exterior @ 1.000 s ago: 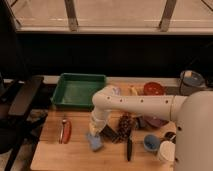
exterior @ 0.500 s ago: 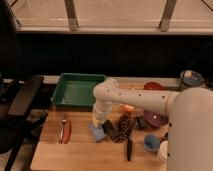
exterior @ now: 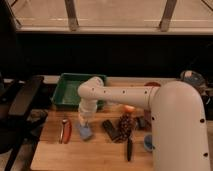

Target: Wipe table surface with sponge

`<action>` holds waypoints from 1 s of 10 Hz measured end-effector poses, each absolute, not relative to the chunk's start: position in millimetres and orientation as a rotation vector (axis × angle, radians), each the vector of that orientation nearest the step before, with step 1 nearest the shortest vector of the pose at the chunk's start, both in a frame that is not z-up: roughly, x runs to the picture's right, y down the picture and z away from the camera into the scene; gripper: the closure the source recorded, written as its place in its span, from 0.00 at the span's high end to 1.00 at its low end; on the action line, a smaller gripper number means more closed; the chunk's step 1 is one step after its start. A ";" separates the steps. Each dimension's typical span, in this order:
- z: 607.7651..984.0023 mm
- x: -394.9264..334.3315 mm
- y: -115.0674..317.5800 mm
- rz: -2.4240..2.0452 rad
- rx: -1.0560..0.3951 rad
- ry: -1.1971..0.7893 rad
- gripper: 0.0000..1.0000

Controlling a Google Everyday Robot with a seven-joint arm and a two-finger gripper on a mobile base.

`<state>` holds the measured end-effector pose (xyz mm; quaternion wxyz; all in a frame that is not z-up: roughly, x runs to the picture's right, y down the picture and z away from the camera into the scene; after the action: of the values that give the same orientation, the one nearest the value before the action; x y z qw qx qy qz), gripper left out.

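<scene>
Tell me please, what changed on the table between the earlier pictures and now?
The arm swung left, and the gripper dragged the sponge left across the table surface, nearer the red tool. It stays shut on the sponge. The green tray and dark block did not move.

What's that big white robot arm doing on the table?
It's wiping the table with a little blue sponge. The arm reaches down from the right, and its gripper is shut on the sponge, pressing it against the wood near the left side. A red thing lies just left of the sponge, and a dark block lies to its right. A green tray sits behind.
</scene>
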<state>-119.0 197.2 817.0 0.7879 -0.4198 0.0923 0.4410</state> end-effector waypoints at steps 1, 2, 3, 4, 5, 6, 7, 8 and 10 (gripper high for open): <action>809.0 -122.6 205.8 0.940 -0.912 0.190 0.00; 801.4 -120.7 215.1 0.935 -0.922 0.186 0.00; 789.6 -114.4 228.3 0.935 -0.938 0.179 0.00; 780.2 -103.6 238.4 0.943 -0.948 0.181 0.00; 775.7 -91.6 244.4 0.955 -0.953 0.189 0.00; 773.2 -72.3 247.6 0.981 -0.956 0.202 0.00; 776.1 -55.9 247.1 1.005 -0.954 0.219 0.00; 780.4 -44.9 245.2 1.021 -0.950 0.231 0.00; 802.2 -28.0 224.2 1.051 -0.930 0.260 0.00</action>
<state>-28.0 224.2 802.2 0.7561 -0.4264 0.1195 0.4819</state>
